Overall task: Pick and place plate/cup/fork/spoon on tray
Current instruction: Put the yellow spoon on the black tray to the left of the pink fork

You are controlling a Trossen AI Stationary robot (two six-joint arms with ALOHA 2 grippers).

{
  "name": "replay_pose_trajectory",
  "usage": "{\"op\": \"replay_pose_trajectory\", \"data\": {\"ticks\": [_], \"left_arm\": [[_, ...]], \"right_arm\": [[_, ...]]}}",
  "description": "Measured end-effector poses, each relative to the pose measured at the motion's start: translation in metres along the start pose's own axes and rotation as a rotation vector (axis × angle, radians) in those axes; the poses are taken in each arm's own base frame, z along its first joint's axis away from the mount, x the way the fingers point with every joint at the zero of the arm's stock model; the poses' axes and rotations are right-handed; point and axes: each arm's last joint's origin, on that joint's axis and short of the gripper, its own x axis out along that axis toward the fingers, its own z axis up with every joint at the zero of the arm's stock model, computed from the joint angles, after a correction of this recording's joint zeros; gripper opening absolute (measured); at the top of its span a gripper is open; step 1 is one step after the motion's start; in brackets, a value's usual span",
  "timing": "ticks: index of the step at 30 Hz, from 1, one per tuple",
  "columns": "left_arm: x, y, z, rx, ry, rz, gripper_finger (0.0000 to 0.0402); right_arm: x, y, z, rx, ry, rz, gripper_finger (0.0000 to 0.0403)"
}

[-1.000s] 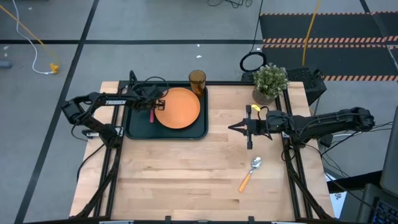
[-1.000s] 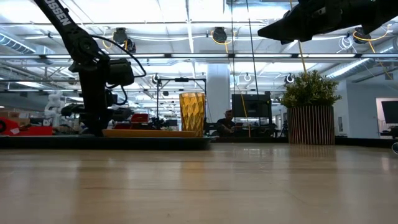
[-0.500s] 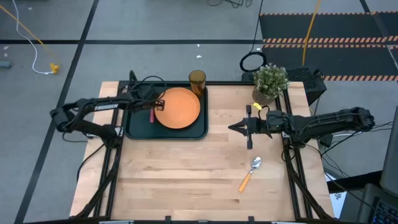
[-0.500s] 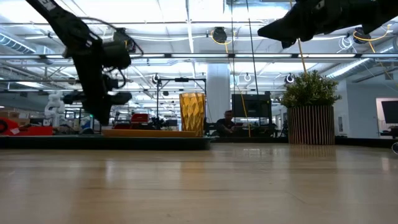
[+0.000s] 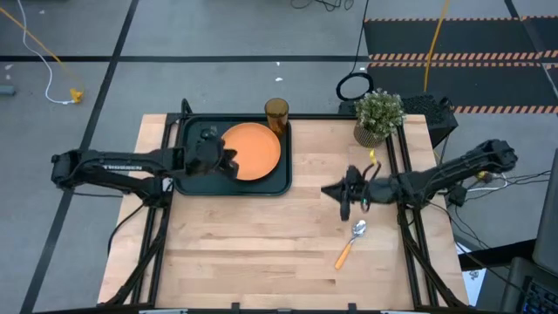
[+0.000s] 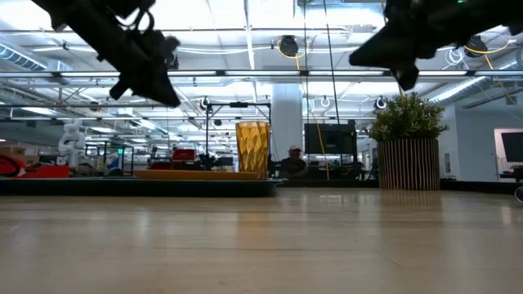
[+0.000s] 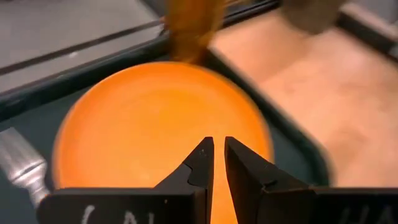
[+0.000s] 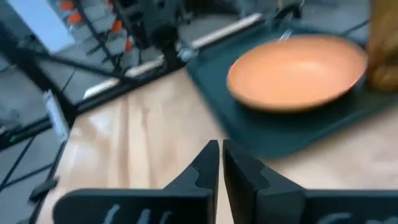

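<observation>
The dark tray (image 5: 187, 179) lies at the table's far left. On it are the orange plate (image 5: 255, 148) and the amber cup (image 5: 276, 113), which stands in the tray's far right corner. The fork's tines (image 7: 22, 165) show on the tray beside the plate; in the high view my left arm covers the fork. My left gripper (image 5: 234, 165) is shut and empty, raised above the tray (image 6: 167, 94) at the plate's near left rim. The orange-handled spoon (image 5: 351, 241) lies on the table at the near right. My right gripper (image 5: 328, 188) is shut and empty, high above the table (image 6: 359, 57), on the far side of the spoon.
A tan pot with a green plant (image 5: 377, 116) stands at the table's far right, behind my right arm. Bare wood (image 5: 261, 244) stretches across the table's near half. The room beyond shows in the low view.
My left gripper has risen off the tray and moved toward the table's near right; the fork stays on the tray. My right gripper has moved a little toward the near edge and down, toward the spoon.
</observation>
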Motion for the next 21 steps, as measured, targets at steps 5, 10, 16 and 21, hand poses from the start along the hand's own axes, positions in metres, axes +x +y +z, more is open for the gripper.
{"op": "replay_pose_trajectory", "data": {"ticks": [5,10,16,21], "left_arm": [[-0.015,-0.019,0.003,0.023,-0.089,-0.144,0.0040],[-0.026,-0.037,-0.001,0.048,-0.121,-0.257,0.0040],[-0.032,-0.048,-0.010,0.070,-0.103,-0.320,0.0040],[-0.040,-0.057,-0.014,0.080,-0.104,-0.378,0.0040]], "right_arm": [[-0.002,0.020,-0.022,0.040,0.079,0.048,0.0016],[-0.010,0.038,-0.035,-0.008,0.185,0.095,0.0016],[-0.020,0.065,-0.036,-0.198,0.462,0.108,0.0020],[-0.023,0.084,-0.044,-0.419,0.676,0.206,0.0050]]}}
